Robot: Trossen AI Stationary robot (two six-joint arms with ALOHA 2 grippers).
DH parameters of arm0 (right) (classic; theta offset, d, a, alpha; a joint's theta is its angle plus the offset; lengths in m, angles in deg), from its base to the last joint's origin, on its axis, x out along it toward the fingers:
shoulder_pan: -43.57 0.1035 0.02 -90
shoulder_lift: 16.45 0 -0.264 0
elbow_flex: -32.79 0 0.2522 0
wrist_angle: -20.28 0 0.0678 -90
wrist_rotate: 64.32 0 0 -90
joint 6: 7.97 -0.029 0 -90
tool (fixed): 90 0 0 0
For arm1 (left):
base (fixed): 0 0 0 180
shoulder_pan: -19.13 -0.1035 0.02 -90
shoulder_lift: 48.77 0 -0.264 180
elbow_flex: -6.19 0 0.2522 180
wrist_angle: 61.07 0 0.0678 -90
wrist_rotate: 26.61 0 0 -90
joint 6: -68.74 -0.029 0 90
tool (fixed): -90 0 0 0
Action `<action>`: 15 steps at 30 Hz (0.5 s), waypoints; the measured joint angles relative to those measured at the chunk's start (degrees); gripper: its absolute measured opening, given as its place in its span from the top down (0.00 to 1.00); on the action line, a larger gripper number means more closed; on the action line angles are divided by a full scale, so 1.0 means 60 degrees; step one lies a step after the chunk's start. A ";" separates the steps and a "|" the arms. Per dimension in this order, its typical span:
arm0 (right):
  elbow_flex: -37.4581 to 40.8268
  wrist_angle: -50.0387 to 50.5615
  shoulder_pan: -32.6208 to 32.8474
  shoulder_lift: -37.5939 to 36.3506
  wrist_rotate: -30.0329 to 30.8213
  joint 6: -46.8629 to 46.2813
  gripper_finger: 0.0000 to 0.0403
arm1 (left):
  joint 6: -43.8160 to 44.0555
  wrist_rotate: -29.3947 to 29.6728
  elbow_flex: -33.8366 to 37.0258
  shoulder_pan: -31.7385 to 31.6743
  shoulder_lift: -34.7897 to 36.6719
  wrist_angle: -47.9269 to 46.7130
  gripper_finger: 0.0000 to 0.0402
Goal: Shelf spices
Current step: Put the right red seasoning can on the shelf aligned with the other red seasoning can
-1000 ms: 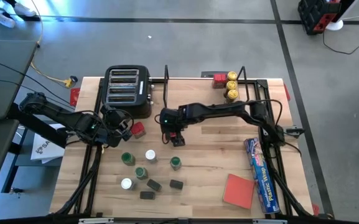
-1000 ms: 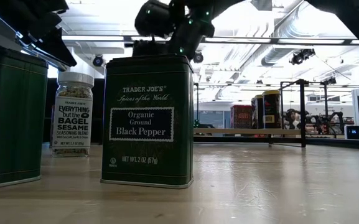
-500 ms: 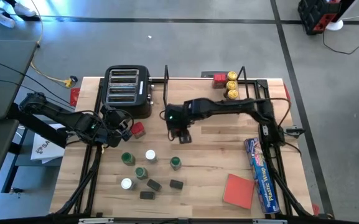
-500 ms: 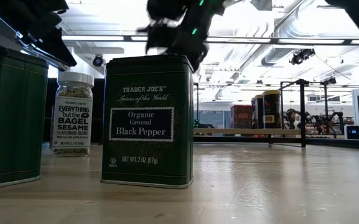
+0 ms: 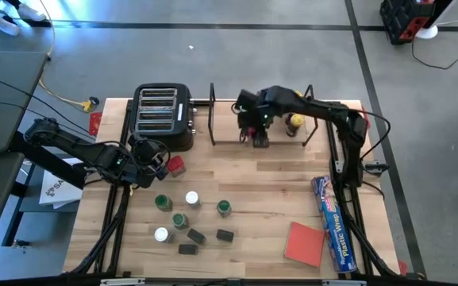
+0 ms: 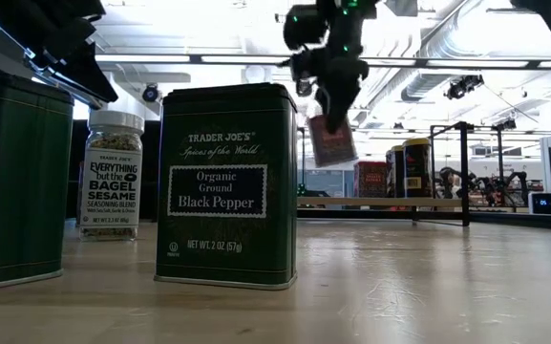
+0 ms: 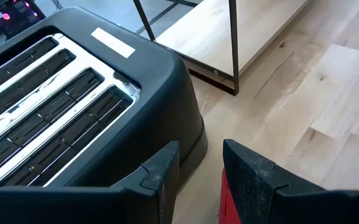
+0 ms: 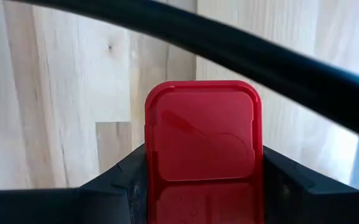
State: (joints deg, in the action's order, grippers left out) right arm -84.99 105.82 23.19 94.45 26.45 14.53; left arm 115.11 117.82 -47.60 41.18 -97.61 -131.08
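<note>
A: What covers the pale wooden plank bench (image 5: 260, 199)?
B: Green-topped spice tins (image 5: 163, 203) left of centre; black slotted toaster (image 5: 163, 117) behind.
A: The claws?
B: Right claw (image 5: 259, 137) pinches a red-lidded tin (image 8: 201, 132) above the black wire shelf (image 5: 213, 119). Left claw (image 5: 162, 163) hovers open by a red tin (image 5: 176, 165) beside the toaster.
A: The room?
B: Grey floor, bright ceiling lights.

Light wooden table (image 5: 276, 202) with a fair bit sitting on it. Black toaster (image 5: 162, 116) at about 11 o'clock, and the wire shelf (image 5: 213, 119) just beside it at 12, yellow-topped jars (image 5: 295, 120) on its board toward 1. A red tin (image 5: 176, 165) sits at 9. Around 7 there's a loose bunch: green-topped tins (image 5: 224, 208), white-topped jars (image 5: 191, 199) and small black ones (image 5: 225, 235). Red square pad (image 5: 305, 242) at 5, with the blue plastic-wrap box (image 5: 332, 222) just beside it at 4.
</note>
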 joint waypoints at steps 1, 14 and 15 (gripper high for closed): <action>0.0218 -0.0049 -0.0169 -0.0065 -0.0086 0.0066 0.50 | 0.0000 0.0000 0.0000 0.0000 0.0000 -0.0003 0.70; 0.3693 -0.2192 -0.1910 -0.1626 0.0106 0.0554 0.50 | -0.0004 0.0222 0.0000 0.0004 -0.0004 -0.0003 0.70; 0.3748 -0.2230 -0.2044 -0.1626 0.0107 0.0551 0.50 | -0.0004 0.0245 0.0000 0.0004 -0.0001 0.0003 0.70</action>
State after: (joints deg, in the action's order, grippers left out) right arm -62.50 92.44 10.93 84.69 27.09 17.84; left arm 115.09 119.29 -47.60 41.20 -97.62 -131.07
